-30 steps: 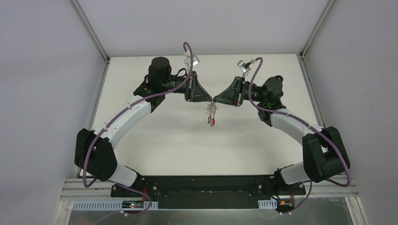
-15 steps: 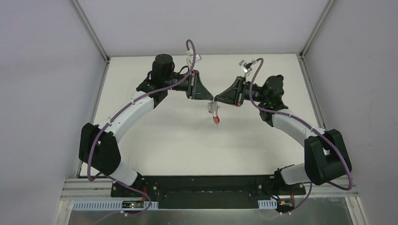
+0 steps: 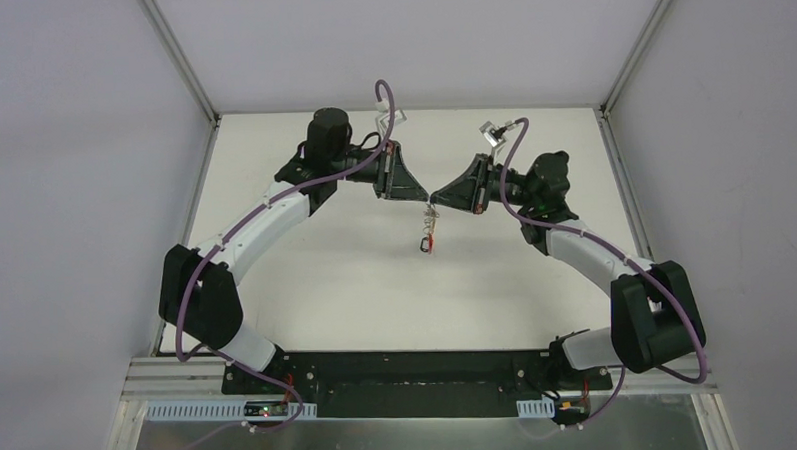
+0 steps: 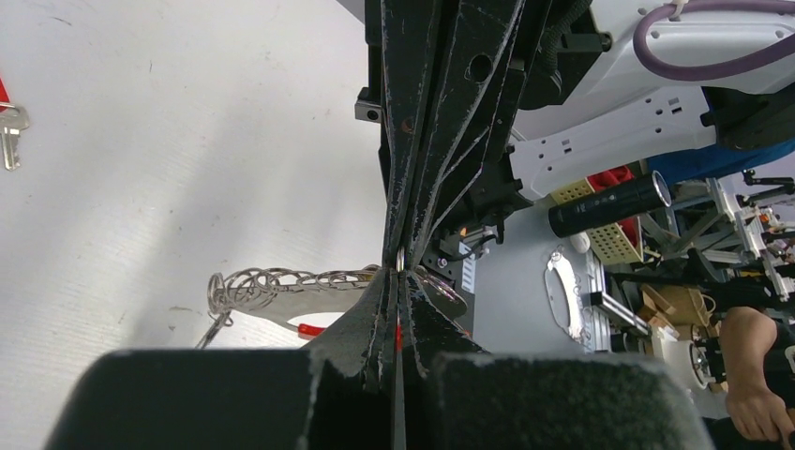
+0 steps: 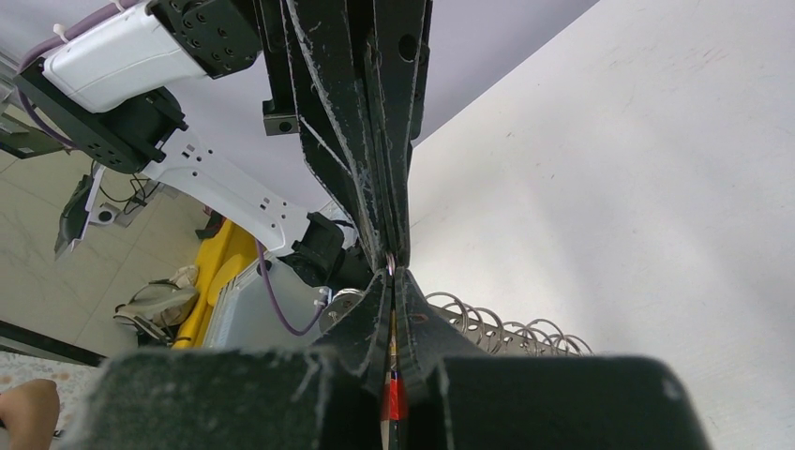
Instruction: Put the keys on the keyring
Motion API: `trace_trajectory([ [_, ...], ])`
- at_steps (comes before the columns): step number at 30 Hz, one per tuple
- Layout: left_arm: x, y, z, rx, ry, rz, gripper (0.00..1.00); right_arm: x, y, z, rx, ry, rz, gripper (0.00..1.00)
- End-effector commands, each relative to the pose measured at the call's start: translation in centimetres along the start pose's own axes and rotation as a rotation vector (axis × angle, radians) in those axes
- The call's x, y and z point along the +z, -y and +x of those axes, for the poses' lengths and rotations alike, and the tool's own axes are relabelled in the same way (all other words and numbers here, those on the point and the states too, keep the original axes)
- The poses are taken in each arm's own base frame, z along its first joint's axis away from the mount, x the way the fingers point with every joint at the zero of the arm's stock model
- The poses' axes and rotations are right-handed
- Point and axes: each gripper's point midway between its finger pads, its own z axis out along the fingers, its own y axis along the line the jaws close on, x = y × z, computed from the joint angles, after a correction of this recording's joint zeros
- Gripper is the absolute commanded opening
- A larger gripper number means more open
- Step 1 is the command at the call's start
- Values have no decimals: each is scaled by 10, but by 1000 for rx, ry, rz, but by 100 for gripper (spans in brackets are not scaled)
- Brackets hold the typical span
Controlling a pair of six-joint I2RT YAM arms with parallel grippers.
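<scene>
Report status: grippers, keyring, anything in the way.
Left gripper and right gripper both shut, tip to tip on the keyring. Keyring hangs below them, off the table. One key loose on the table, apart. Nothing blocking.

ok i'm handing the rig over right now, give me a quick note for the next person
Left hand: shut. Right hand: shut. Their tips meet in mid-air, both pinching the top of the keyring, which dangles below them over the table, red-sided loop lowest.
Keys: one red-headed key lies loose on the table; no others in view.
Done: keyring lifted. Cannot tell whether any key is on it.
Left: thread the loose key on.
</scene>
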Motion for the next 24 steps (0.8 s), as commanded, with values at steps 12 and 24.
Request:
trace_trajectory([
  [12, -13, 16, -5, 144, 7, -16, 0, -2, -20, -4, -65, 3, -73, 0],
  [24, -25, 19, 24, 228, -181, -86, 0, 1, -20, 15, -135, -89, -78, 24],
])
